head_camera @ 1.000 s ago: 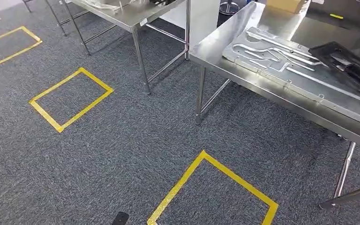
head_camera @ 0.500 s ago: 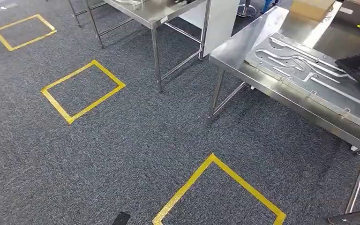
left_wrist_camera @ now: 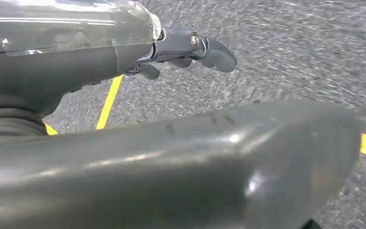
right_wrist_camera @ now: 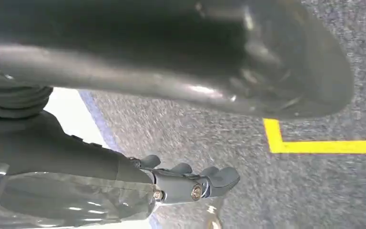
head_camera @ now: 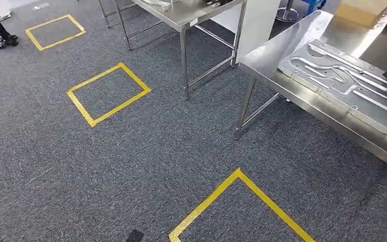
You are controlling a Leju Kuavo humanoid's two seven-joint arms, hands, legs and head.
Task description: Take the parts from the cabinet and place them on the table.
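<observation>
Nearest to me, both arms hang down over the grey carpet [head_camera: 146,161]. The left hand [left_wrist_camera: 138,143] and the right hand [right_wrist_camera: 181,62] carry nothing. Their fingers [left_wrist_camera: 205,47] are released and only a little bent.

On the floor, the corner of a yellow tape square [head_camera: 239,175] lies at the lower middle of the head view, and a second square [head_camera: 108,93] lies further, in the middle left. Compared with a second ago, all these marks and both tables have slid to the right of the frame. I judge that the robot itself is turning to its left and that nothing on the floor has moved.

At the right edge stands the steel tabletop [head_camera: 267,55], and a flat metal plate [head_camera: 342,80] with pressed channels lies on it, probably a part that is already delivered. A cardboard box [head_camera: 363,11] sits behind it. Further, at the top middle, is a second table [head_camera: 191,17]. A third square [head_camera: 55,31] is still in the upper left corner, and the shoes of a person [head_camera: 2,39] have come into view there.

With free hands and this turning, I think the robot is going back to the cabinet for the next part.
</observation>
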